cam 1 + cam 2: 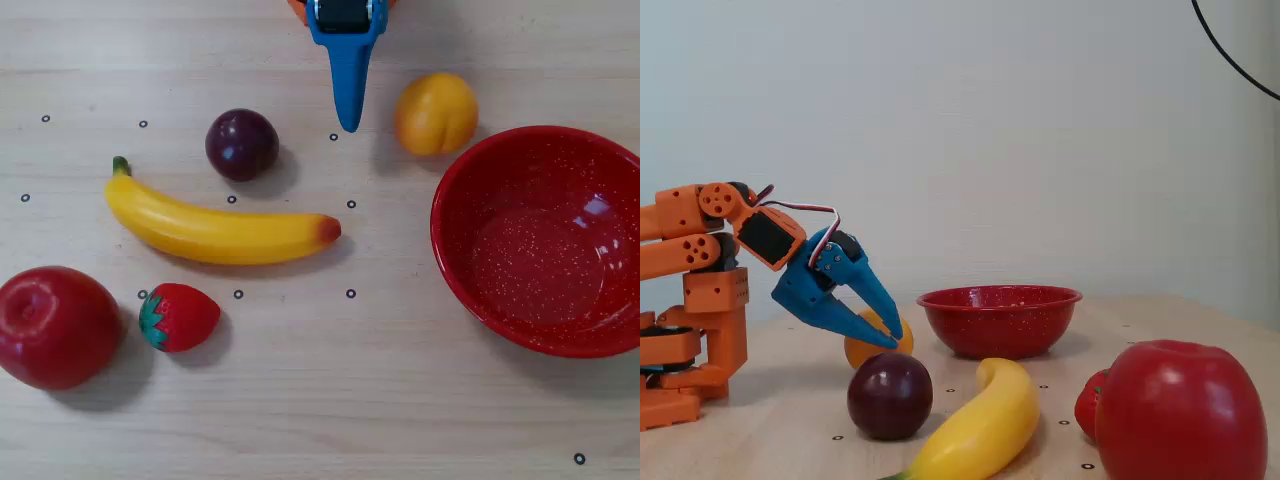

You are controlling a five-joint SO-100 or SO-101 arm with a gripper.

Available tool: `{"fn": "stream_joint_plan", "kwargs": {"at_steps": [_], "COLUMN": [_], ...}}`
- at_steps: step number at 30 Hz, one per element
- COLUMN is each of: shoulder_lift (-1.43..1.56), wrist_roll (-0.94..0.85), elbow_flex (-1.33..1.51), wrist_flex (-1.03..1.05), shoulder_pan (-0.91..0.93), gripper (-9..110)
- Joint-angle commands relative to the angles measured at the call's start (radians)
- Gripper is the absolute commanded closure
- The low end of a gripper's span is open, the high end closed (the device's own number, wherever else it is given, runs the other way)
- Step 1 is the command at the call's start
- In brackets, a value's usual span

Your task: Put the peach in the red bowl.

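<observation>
Parted slightly, my blue gripper (892, 334) grasps nothing; in the overhead view the peach (436, 113) lies on the table just right of its tip, not between the jaws. That peach is smooth, round, yellow-orange plastic. Right of it sits the glossy, white-speckled red bowl (460, 270), empty.
</observation>
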Motion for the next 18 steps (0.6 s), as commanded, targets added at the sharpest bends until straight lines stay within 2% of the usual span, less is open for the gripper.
{"fn": "stream_joint_plan", "kwargs": {"at_steps": [1,18], "shoulder_lift": [0.014,0.003], "wrist_roll": [0.003,0.026], "elbow_flex": [0.012,0.006], "wrist_flex": [-0.002,0.005], "shoulder_pan": [-0.002,0.002], "gripper": [101,101]}}
